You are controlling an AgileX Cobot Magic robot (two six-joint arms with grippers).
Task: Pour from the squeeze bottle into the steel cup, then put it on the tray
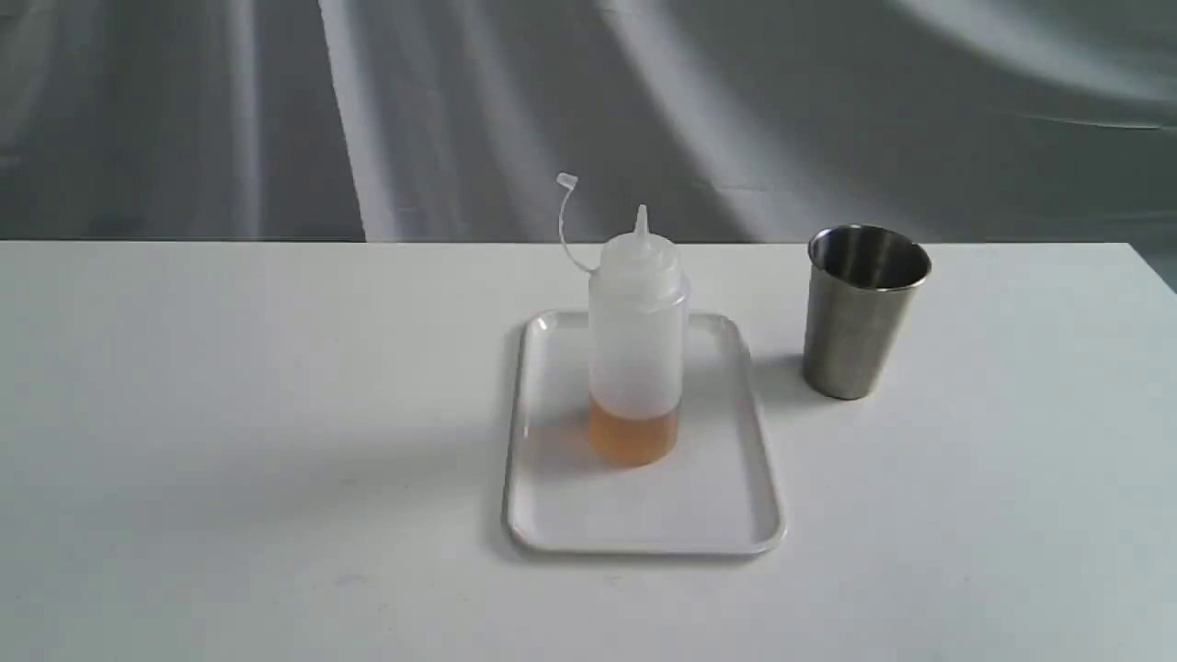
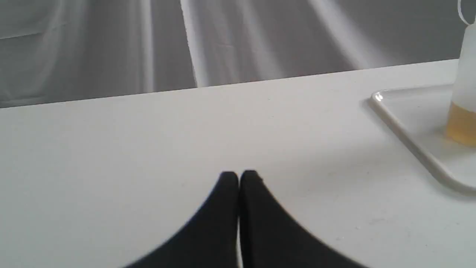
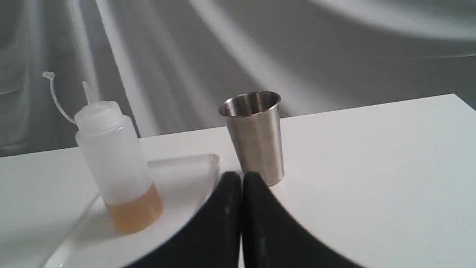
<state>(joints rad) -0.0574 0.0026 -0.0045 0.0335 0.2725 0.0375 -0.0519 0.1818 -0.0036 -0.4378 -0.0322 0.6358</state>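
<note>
The squeeze bottle (image 1: 637,340) stands upright on the white tray (image 1: 717,515) in the middle of the table, with amber liquid at its bottom and its cap strap curling up to the left. The steel cup (image 1: 862,308) stands upright on the table, right of the tray. Neither arm shows in the exterior view. My left gripper (image 2: 239,175) is shut and empty over bare table, with the tray (image 2: 405,128) and the bottle (image 2: 465,108) off to one side. Shut and empty too, my right gripper (image 3: 241,175) hangs well back from the cup (image 3: 254,137) and the bottle (image 3: 115,163).
The white table (image 1: 230,414) ends at a far edge against a grey draped cloth backdrop (image 1: 460,110). Its right corner shows beyond the cup.
</note>
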